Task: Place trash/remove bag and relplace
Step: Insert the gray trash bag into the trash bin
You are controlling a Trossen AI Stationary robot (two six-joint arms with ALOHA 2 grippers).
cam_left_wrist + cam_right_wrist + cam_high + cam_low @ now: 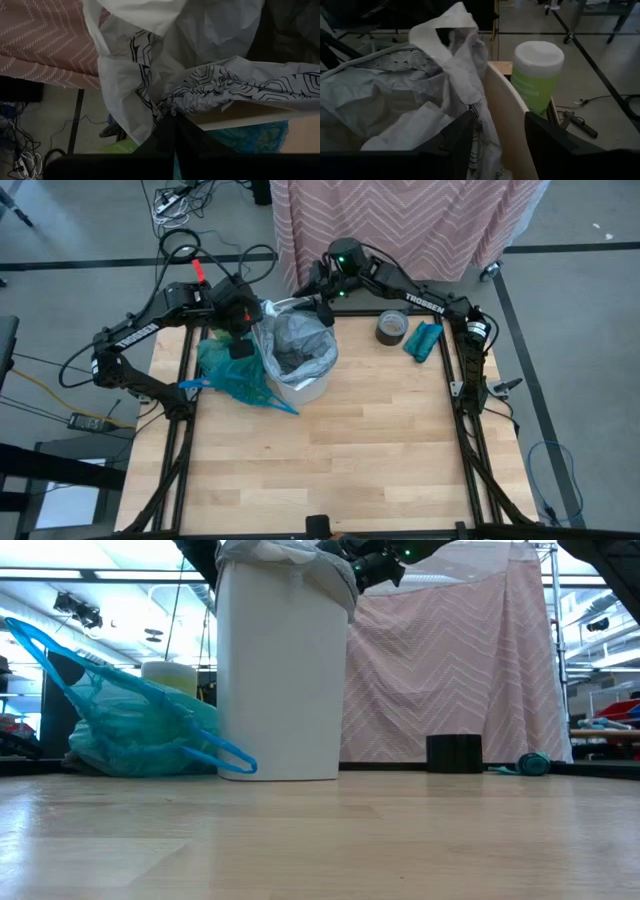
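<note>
Two tools noted at white bin (305,385) rim. Left tool (243,330) clamped shut on pale grey liner (300,340); right tool (322,308) parted, straddling rim. Teal bag (235,375) lies beside left tool, on table (330,450). Film judged light, limp, slippery; hold advised at bunched edge.

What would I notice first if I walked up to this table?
A white bin stands at the table's back left, a pale grey bag draped inside it, with both end effectors, left and right, at its rim. A full teal bag lies beside it on the left.
</note>
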